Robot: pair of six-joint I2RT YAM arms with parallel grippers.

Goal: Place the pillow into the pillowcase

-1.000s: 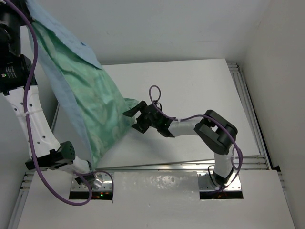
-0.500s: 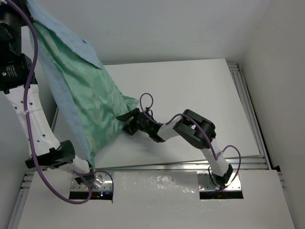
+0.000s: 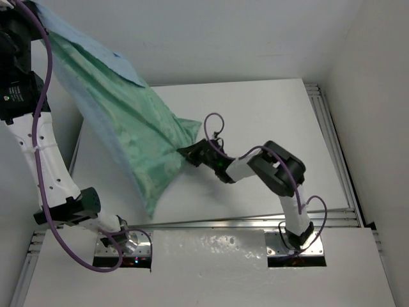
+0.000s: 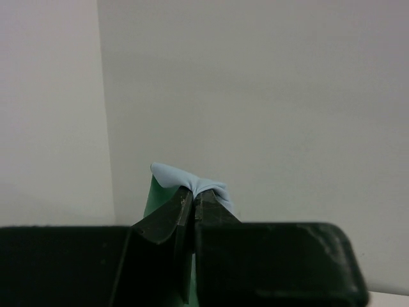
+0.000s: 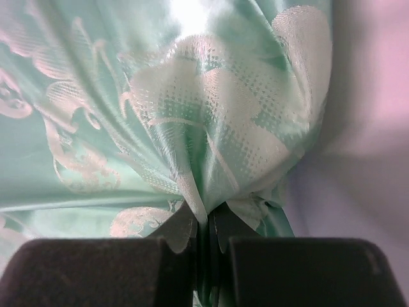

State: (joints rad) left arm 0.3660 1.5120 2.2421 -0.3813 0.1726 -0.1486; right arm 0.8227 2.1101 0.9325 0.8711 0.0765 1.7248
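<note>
The pillowcase (image 3: 131, 131) hangs as a taut diagonal sheet over the left part of the worktop (image 3: 275, 121). Its mint-green patterned satin face is toward the top camera, and its light blue face shows along the upper edge. The lower corner points at the worktop's near-left edge; contact there cannot be confirmed. The left gripper (image 4: 193, 203), raised high at far left, is closed on a light blue fold. The right gripper (image 5: 206, 224), near the worktop centre, is closed on a bunched satin edge.

One pillowcase (image 3: 134, 137), two robot arms (image 3: 281, 169), one left gripper (image 4: 193, 204), one right gripper (image 5: 206, 224), two purple cables (image 3: 45, 83), one white table (image 3: 268, 121)
</note>
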